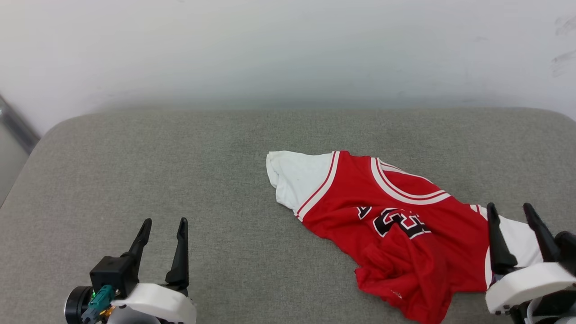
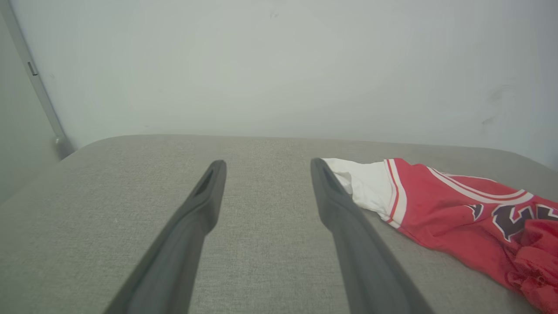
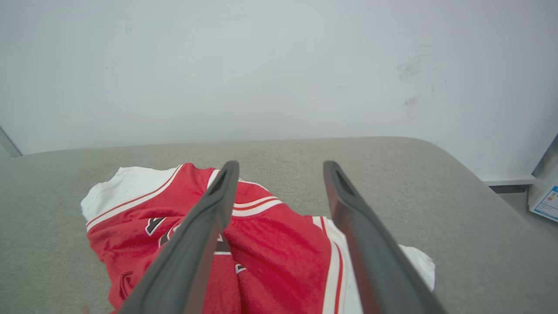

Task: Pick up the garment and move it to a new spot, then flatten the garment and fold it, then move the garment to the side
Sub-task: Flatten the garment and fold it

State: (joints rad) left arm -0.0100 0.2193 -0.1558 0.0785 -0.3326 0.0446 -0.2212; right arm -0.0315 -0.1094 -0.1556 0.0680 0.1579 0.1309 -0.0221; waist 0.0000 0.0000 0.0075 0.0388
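Garment [image 1: 396,225] lies rumpled at four o'clock on the cushion [image 1: 180,157], seemingly placed for flattening; right gripper [image 1: 509,205] over its sleeve, jaws released; left gripper [image 1: 165,220], seven o'clock, likewise spread, empty.

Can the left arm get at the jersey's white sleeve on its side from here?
Probably yes: the left pincer is open, and just grey cushion lies between it and that sleeve, with nothing standing in the path.

Your left gripper [image 1: 165,220] low on your left, jaws spread wide and pointing forward, your right gripper [image 1: 509,205] low on your right, jaws parted just as wide, pointing forward too
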